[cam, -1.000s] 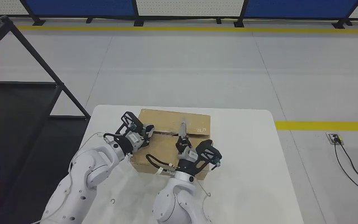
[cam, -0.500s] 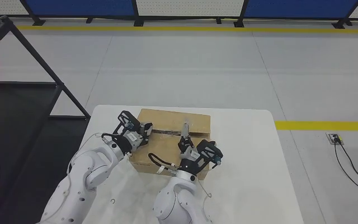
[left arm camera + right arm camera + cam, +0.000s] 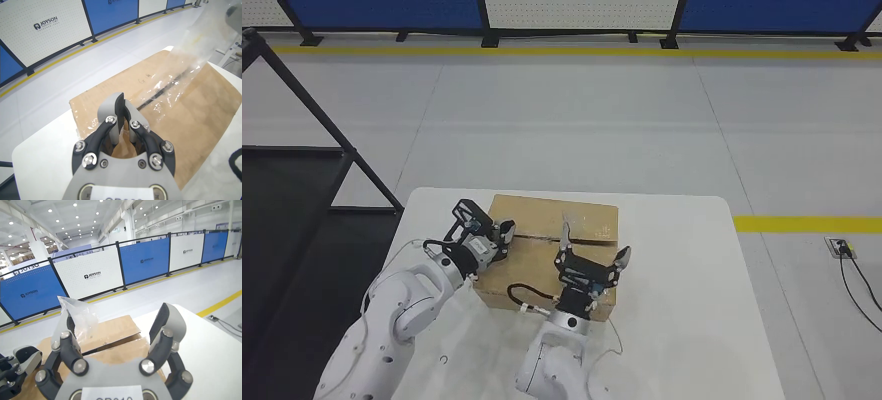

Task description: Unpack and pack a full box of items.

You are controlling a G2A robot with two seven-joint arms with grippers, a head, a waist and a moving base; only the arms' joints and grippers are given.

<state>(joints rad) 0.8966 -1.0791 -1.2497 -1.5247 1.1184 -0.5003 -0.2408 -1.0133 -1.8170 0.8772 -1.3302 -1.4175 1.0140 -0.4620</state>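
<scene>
A brown cardboard box [image 3: 542,213] lies on the white table [image 3: 682,300], its top flaps closed along a dark seam [image 3: 160,92]. A strip of clear tape [image 3: 192,49] is peeled up from that seam. My right gripper [image 3: 591,258] stands open above the box's near side, and the tape's loose end [image 3: 77,309] clings to one of its fingers [image 3: 69,323]. My left gripper [image 3: 121,102] is shut, its tips over the box's left end by the seam. The same left gripper [image 3: 26,357] sits low at the box's corner in the right wrist view.
The box [image 3: 113,332] takes up the table's back middle. Bare tabletop [image 3: 692,330] lies to its right and in front. Blue and white fence panels [image 3: 143,260] stand well beyond the table, across an open floor.
My right gripper has turned, still open; the raised tape strip still sticks to one finger. The left gripper has barely shifted.
</scene>
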